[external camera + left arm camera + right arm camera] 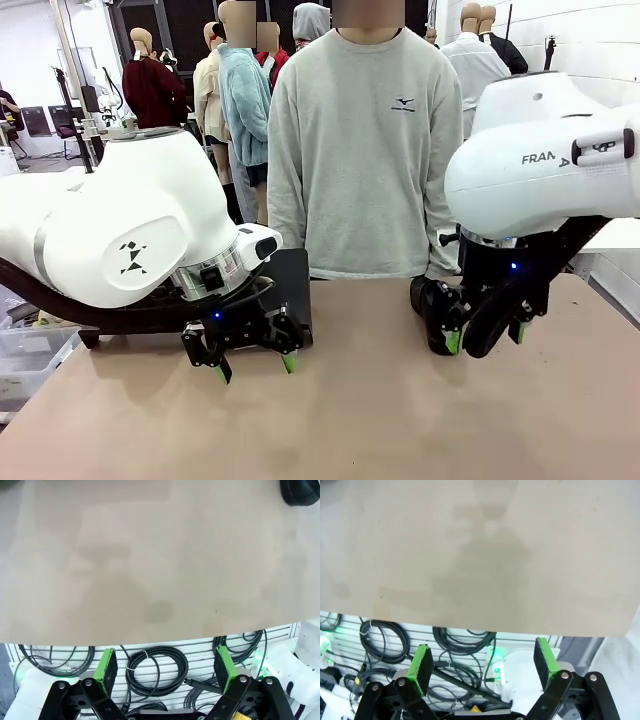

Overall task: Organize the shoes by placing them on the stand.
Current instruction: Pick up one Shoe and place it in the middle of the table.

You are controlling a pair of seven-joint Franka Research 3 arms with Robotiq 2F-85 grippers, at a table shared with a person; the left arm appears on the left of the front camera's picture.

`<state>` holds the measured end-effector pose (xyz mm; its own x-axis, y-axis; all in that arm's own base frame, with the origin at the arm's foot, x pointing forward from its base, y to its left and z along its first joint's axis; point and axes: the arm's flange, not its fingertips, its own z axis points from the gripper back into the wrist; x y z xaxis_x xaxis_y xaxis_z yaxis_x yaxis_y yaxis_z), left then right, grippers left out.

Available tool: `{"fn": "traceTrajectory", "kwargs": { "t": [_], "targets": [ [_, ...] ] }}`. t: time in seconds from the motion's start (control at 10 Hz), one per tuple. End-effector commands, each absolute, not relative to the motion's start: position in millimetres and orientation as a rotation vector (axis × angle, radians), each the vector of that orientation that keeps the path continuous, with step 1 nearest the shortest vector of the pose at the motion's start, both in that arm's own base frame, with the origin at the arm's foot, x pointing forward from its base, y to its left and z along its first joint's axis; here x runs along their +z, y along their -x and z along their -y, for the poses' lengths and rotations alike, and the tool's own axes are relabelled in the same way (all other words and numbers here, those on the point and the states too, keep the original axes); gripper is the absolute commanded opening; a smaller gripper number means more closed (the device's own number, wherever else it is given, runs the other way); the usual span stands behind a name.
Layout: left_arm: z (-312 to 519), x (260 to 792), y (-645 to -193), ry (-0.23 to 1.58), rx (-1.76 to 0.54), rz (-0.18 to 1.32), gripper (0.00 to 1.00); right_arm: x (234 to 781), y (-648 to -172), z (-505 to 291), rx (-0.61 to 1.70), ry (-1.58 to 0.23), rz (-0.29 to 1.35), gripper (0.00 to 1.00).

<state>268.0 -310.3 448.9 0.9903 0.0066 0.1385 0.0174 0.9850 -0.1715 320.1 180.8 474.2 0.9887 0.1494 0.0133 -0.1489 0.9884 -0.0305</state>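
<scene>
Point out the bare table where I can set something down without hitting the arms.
Free: the brown table between the left gripper and right gripper, and the whole near strip. Both hang open, holding nothing. Crowded: the far edge, with a black stand behind the left gripper and a black shoe behind the right gripper, by the person.

"FRAN…A" on right arm [540, 150]

A plain tan tabletop [360, 420] fronts a bright room, white wall [590, 40] at right, clear plastic bin [30, 365] at left, black cables [155, 667] coiled beneath.
</scene>
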Motion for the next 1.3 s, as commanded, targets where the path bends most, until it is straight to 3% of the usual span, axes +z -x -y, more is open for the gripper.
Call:
{"fn": "traceTrajectory", "kwargs": {
  "t": [0.0, 0.5, 1.2],
  "targets": [
    [309, 445, -269, 0.171, -0.005, 0.134, 1.0, 488, -378, -191, 0.142, 0.08, -0.027, 1.0],
    [309, 445, -269, 0.171, -0.005, 0.134, 1.0, 454, -503, -203, 0.137, 0.001, 0.001, 1.0],
    [309, 445, -269, 0.171, -0.005, 0.134, 1.0, 377, -547, -215, 0.23, 0.067, 0.084, 1.0]
  ]
}}
